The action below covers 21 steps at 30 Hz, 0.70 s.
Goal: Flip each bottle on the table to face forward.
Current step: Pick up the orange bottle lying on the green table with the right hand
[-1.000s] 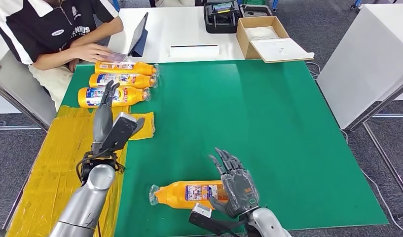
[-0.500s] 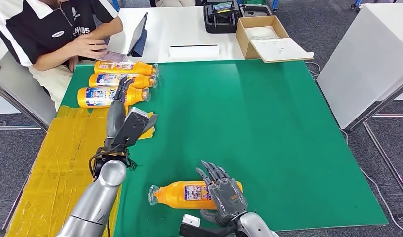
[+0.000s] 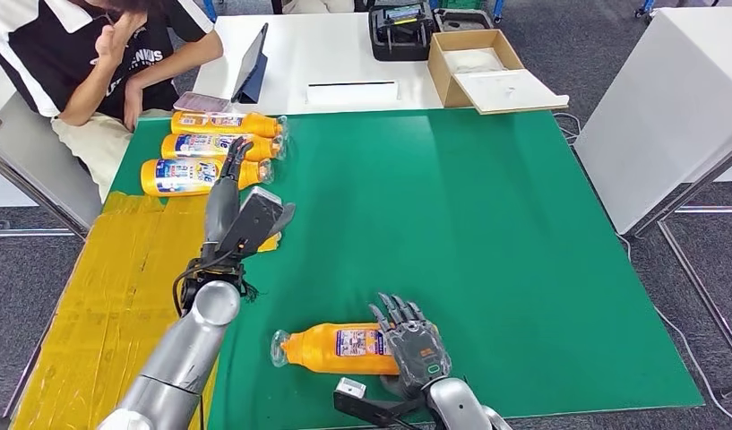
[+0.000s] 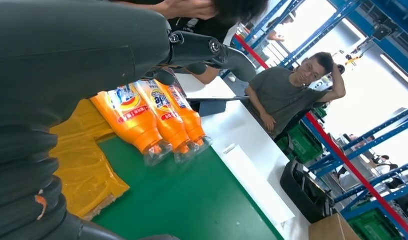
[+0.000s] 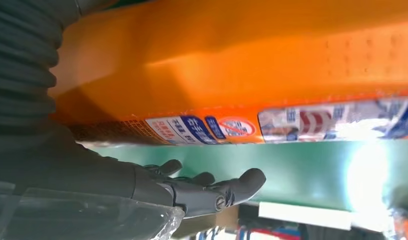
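An orange bottle (image 3: 331,349) lies on its side near the front edge of the green mat (image 3: 452,224), cap to the left and label up. My right hand (image 3: 414,345) lies over its base end with the fingers spread and straight. In the right wrist view the bottle (image 5: 241,65) is close against the palm and the fingers (image 5: 211,190) reach past it, uncurled. Three more orange bottles (image 3: 210,148) lie side by side at the mat's far left, also in the left wrist view (image 4: 157,120). My left hand (image 3: 241,202) hangs open above the mat, just in front of them.
A person (image 3: 84,45) sits at the far left corner, one hand raised to the face. A phone (image 3: 201,101), a tablet (image 3: 252,63), a black case (image 3: 402,31) and a cardboard box (image 3: 474,67) lie on the white table behind. A yellow strip (image 3: 111,296) borders the mat's left side.
My right hand has come down and settled onto the bottle's base end. My left hand has drifted right and farther forward. The person's hand has lifted off the table to the face.
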Each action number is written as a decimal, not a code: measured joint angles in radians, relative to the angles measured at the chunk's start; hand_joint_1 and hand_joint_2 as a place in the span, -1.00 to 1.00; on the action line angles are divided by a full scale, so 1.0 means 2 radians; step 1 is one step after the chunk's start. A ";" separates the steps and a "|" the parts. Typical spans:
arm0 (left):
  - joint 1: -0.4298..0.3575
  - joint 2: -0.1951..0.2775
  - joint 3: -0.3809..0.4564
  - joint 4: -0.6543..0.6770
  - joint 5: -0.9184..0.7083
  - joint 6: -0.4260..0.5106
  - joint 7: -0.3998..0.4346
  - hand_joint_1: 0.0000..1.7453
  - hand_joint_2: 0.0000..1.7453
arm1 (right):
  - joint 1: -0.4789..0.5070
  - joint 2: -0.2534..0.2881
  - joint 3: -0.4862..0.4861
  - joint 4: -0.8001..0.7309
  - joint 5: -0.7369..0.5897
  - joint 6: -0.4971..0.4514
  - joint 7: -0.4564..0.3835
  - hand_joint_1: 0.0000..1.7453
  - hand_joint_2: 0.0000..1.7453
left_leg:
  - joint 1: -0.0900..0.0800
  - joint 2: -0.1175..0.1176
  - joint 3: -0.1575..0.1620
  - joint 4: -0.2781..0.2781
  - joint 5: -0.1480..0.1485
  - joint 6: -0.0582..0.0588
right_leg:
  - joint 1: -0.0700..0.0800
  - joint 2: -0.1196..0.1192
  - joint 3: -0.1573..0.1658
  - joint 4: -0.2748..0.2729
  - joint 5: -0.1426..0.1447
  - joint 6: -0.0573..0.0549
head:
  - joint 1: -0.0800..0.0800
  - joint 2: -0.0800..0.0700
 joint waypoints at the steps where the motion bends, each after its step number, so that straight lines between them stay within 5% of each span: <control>1: -0.002 -0.001 0.000 0.003 0.000 0.001 0.000 -1.00 1.00 | -0.005 0.000 0.002 0.007 0.004 -0.003 0.005 -1.00 1.00 | 0.000 0.000 0.000 0.000 0.000 0.000 | 0.000 0.000 0.000 0.000 0.000 0.000 | 0.000 0.000; 7: -0.012 -0.003 -0.002 0.019 0.003 0.006 0.000 -1.00 1.00 | -0.024 0.000 0.011 0.034 0.015 -0.007 0.018 -0.94 1.00 | 0.000 0.000 0.003 0.000 0.000 0.000 | 0.000 0.000 0.003 0.000 0.000 0.000 | 0.000 0.000; 11: -0.017 -0.003 -0.002 0.028 0.009 0.011 -0.002 -1.00 1.00 | -0.043 0.000 0.020 0.059 0.035 -0.005 0.037 0.92 1.00 | 0.000 0.001 0.004 0.000 -0.001 0.001 | 0.000 0.000 0.003 0.000 0.001 -0.001 | 0.000 0.000; 21: -0.018 -0.002 -0.002 0.043 0.027 0.023 -0.014 -1.00 1.00 | -0.078 0.004 0.025 0.108 0.022 0.011 0.038 1.00 1.00 | 0.000 0.001 0.004 0.000 0.002 0.001 | 0.000 0.000 0.004 0.000 0.002 -0.001 | 0.000 0.000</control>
